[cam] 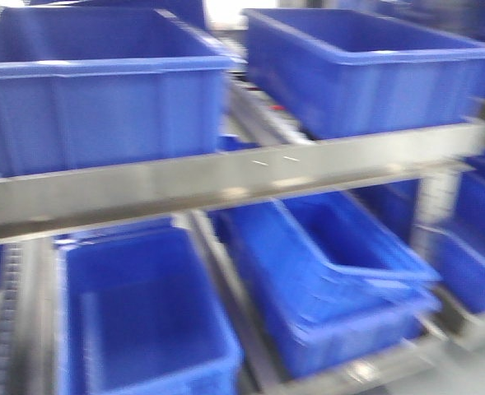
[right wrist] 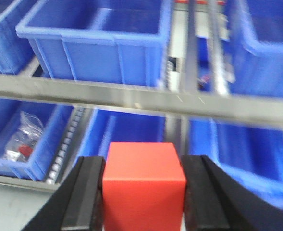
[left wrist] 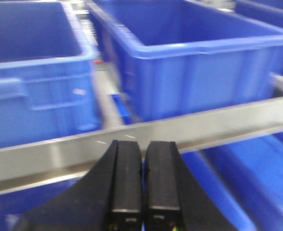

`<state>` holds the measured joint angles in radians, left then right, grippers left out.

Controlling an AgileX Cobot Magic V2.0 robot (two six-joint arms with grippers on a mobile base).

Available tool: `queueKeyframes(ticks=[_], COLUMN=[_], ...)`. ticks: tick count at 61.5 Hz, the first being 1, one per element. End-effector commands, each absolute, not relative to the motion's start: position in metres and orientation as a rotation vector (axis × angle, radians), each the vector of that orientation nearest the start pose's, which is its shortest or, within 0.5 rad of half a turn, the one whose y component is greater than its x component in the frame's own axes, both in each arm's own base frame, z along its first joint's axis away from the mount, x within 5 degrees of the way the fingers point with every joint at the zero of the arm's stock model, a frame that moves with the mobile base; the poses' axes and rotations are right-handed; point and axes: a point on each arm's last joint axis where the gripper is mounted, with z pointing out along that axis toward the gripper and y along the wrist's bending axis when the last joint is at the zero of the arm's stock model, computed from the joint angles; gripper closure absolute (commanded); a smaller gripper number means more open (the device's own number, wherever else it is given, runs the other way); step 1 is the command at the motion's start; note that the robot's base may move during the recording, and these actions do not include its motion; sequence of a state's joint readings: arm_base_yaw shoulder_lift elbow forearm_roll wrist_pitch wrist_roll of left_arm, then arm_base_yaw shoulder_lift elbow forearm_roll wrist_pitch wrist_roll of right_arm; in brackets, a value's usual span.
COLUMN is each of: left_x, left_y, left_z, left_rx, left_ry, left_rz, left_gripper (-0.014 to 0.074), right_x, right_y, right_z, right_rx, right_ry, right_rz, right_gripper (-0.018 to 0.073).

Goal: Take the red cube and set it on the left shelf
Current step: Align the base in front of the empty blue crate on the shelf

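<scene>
Plain red cube [right wrist: 143, 185], one solid shade. Right end effector [right wrist: 144, 197] black, left end effector [left wrist: 142, 180] black too. Bins [cam: 102, 90] all solid blue. Shelf rail [cam: 226, 185] dull grey metal, faint pale scratches. Clear bag [right wrist: 23, 139], red bits inside.

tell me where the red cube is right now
In the right wrist view, the red cube is clamped in the right gripper at bottom centre, in front of the metal shelf rail and the blue bins beyond it.
</scene>
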<state>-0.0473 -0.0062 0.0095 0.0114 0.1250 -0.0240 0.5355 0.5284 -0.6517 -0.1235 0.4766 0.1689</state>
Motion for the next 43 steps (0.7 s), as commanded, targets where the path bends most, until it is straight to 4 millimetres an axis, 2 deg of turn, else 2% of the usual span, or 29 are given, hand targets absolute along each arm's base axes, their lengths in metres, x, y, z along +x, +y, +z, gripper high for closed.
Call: queueKeyframes(ticks=[1,43], left_x=[0.056,0.056], left_y=[-0.0025,-0.0025], left_z=[0.1999,0.1999], left_rx=[0.02,0.02], left_ry=[1.533,1.533], left_rz=[-0.05,-0.05], left_gripper=[0.0495,0.0495], right_x=[0.0927,0.0927], right_y=[0.0496,0.0496], right_z=[0.3645,0.3645], right_rx=[-0.394,-0.394], right_ry=[1.698,1.698], right_rz=[0.376,0.376], right_gripper=[0.0349,0.0349])
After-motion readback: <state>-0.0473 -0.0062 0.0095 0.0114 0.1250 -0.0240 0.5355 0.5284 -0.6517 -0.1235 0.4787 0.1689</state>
